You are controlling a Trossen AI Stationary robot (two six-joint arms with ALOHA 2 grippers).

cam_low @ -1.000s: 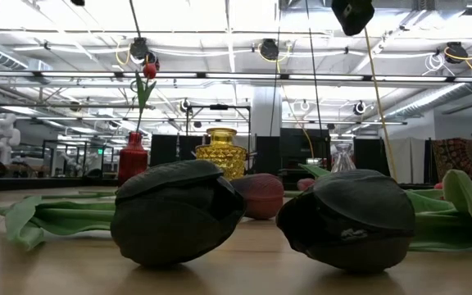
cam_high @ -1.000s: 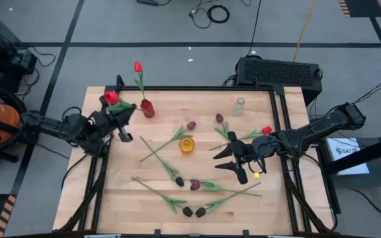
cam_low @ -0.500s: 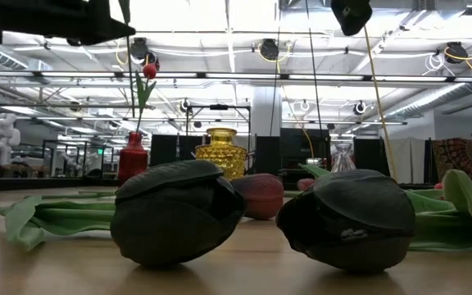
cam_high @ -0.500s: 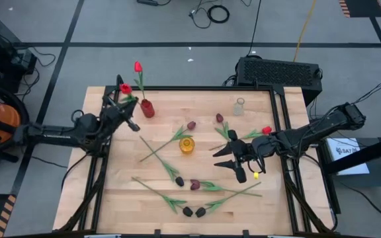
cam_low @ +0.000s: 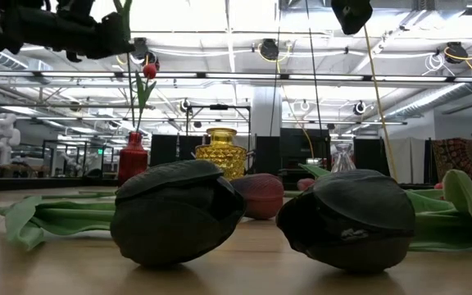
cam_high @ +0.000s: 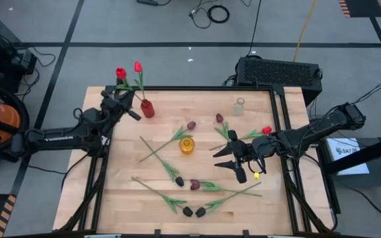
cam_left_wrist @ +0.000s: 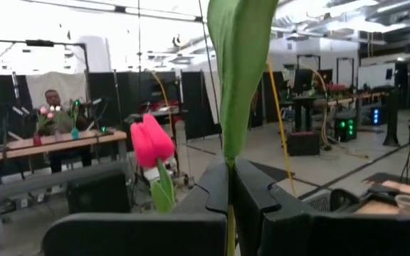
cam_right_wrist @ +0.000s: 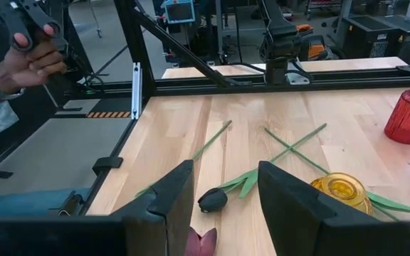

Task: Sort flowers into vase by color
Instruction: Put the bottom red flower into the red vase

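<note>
Since a second ago my left gripper (cam_high: 120, 94) has carried its red tulip (cam_high: 120, 73) down beside the red vase (cam_high: 147, 108), jaws clamped on the stem. My right gripper (cam_high: 225, 157) hovers mid-table, jaws half-open, empty.

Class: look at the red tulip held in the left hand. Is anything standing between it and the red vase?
Nothing visible. The left hand, shut on the red tulip, hangs beside the red vase, which already holds one red tulip. Only bare table lies between.
</note>
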